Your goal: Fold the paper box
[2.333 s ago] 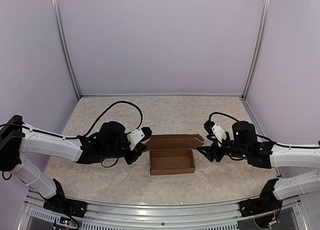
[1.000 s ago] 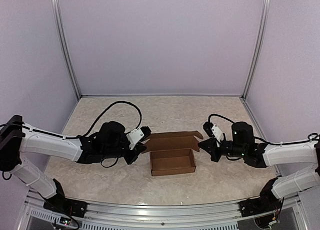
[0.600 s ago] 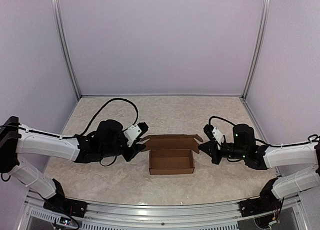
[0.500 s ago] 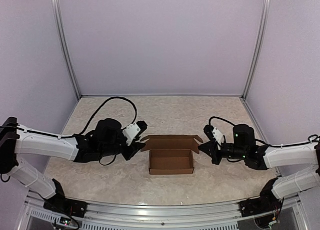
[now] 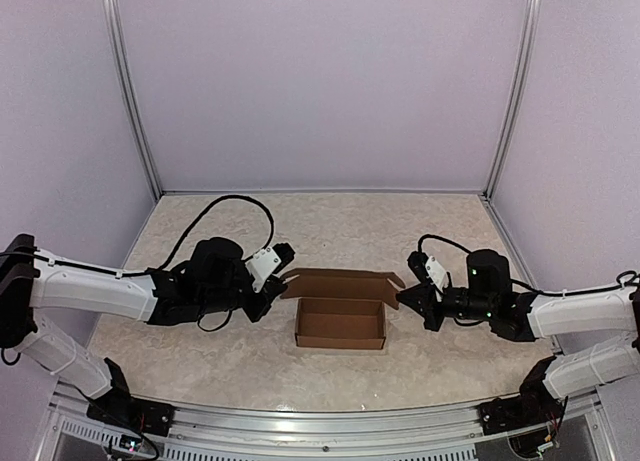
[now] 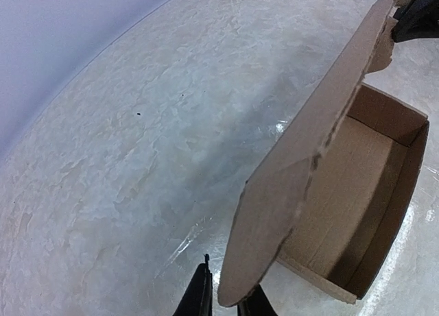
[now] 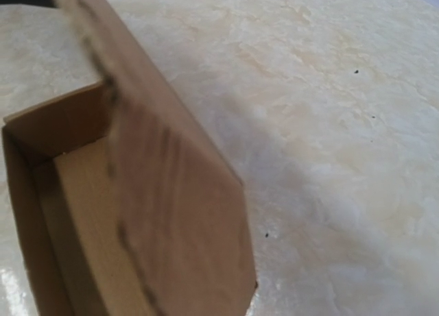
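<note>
A brown paper box (image 5: 340,326) sits open on the marble table, its long lid (image 5: 340,282) standing up along the far side. My left gripper (image 5: 281,281) is at the lid's left end. In the left wrist view its black fingers (image 6: 203,292) are closing on the rounded end flap of the lid (image 6: 309,165), beside the box's inside (image 6: 357,192). My right gripper (image 5: 405,297) is shut with its tip against the lid's right end. The lid (image 7: 171,192) fills the right wrist view and hides those fingers, so a grip on it cannot be told.
The marble tabletop (image 5: 330,226) stretches behind the box to the lilac back wall. Metal posts (image 5: 130,91) stand at the back corners. A rail (image 5: 320,426) with the arm bases runs along the near edge.
The left gripper opened, moved up a little and is closing on the lid's left end flap. The lid stands about as before, and the box has slid slightly left. The right gripper crept toward the lid's right end.
</note>
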Robot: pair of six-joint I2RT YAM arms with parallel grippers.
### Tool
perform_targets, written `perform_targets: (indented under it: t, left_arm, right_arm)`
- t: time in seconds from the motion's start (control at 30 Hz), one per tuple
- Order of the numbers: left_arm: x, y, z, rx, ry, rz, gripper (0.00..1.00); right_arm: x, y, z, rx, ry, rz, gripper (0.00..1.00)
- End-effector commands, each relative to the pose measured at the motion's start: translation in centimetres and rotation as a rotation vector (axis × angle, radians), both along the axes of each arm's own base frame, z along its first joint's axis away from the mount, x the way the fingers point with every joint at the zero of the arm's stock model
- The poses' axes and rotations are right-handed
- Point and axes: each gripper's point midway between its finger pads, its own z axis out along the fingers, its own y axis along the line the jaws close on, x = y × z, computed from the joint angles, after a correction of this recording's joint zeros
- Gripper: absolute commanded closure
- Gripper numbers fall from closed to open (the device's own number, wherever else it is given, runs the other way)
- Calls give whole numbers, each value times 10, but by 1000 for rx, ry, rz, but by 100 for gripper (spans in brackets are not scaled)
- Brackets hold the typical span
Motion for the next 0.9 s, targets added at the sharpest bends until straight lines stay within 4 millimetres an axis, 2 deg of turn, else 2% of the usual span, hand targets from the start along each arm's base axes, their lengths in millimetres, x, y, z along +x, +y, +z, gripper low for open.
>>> perform_targets:
  t: [0.0, 0.13, 0.43, 0.63, 0.87]
  left_arm:
    - [-1, -3, -5, 3, 26, -17, 91]
    - [-2, -6, -3, -4, 32, -21, 100]
    - [1, -22, 11, -27, 56, 9, 100]
    - [-4, -36, 7, -42, 86, -2, 100]
    - [-8, -39, 1, -49, 110, 19, 100]
  right_arm:
    - [-4, -4, -7, -10, 20, 2, 100]
    - [-4, -2, -3, 1, 21, -8, 100]
    - [-2, 9, 12, 38, 26, -121, 100]
    - [3, 19, 21, 61, 28, -237, 100]
    - [14, 24, 20, 62, 26, -396, 100]
